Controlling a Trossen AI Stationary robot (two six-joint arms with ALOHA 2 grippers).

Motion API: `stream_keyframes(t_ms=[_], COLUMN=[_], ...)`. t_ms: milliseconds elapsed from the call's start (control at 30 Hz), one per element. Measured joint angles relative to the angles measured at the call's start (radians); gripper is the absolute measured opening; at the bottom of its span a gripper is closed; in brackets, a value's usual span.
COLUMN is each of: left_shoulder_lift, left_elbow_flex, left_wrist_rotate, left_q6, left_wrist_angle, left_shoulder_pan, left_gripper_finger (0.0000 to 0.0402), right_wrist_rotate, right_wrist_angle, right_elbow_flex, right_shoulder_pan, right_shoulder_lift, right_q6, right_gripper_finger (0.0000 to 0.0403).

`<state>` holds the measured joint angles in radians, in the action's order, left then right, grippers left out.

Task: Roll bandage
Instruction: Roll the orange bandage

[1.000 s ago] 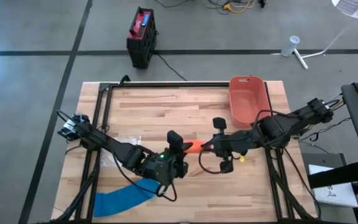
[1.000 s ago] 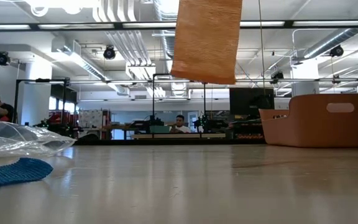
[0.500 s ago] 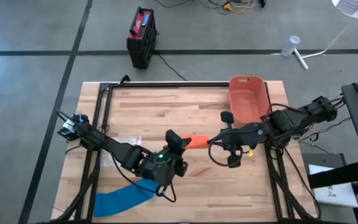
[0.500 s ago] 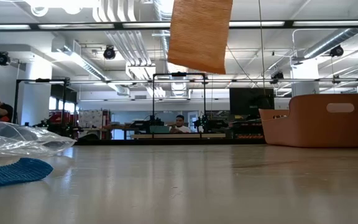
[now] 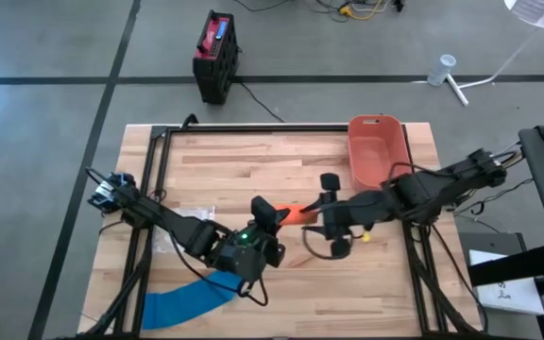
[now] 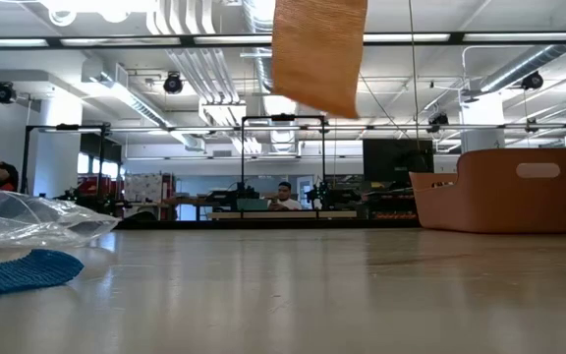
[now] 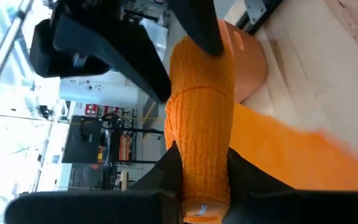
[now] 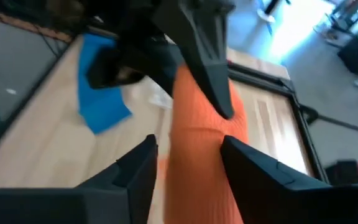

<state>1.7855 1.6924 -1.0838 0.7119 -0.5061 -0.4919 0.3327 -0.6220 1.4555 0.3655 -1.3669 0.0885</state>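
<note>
Wooden tabletop (image 5: 253, 161) in a big workshop space, with a grey floor all round and people way off in the background of the low view. Orange bandage (image 5: 296, 213) is up in the air over the middle of the tabletop, stretched between the two arms. Left gripper (image 5: 268, 213) is clamped narrow on the rolled end; in its wrist view you can see the roll (image 7: 201, 149) pinched between the dark fingers. Right gripper (image 5: 323, 210) has its fingers spread either side of the loose strip (image 8: 197, 155), and I can't tell if they actually touch it. From the low view the bandage hangs down from above, well clear of the surface. Salmon-coloured bin (image 5: 376, 151) sits at the far right, blue cloth (image 5: 182, 304) and some clear plastic wrap (image 5: 189, 219) are over on the left.
</note>
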Motion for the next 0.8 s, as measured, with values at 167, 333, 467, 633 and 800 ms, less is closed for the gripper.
stream_keyframes(t_ms=[167,333,467,633,800], left_shoulder_lift=[0.0,0.002,0.002,0.003,0.003], left_elbow_flex=[-0.002,-0.003,-0.003,-0.005,-0.012], left_wrist_rotate=[-0.007,-0.007,0.002,0.008,0.058], left_q6=[0.001,-0.016,-0.017,-0.047,-0.136], left_wrist_angle=[0.008,0.009,0.012,0.023,0.034], left_shoulder_pan=[0.002,0.001,0.001,0.001,0.002], left_gripper_finger=[0.0047,0.0047,0.0047,0.0047,0.0047], right_wrist_rotate=[0.118,0.115,0.102,0.1,0.093], right_wrist_angle=[-0.016,-0.033,-0.058,-0.077,-0.085], right_elbow_flex=[0.002,0.002,0.004,0.004,0.003], right_shoulder_pan=[-0.008,-0.008,-0.008,-0.008,-0.008], right_shoulder_lift=[-0.036,-0.036,-0.033,-0.021,0.007], right_q6=[0.015,0.032,0.029,0.027,0.027], right_gripper_finger=[0.0178,0.0114,0.0036,0.0017,0.0007])
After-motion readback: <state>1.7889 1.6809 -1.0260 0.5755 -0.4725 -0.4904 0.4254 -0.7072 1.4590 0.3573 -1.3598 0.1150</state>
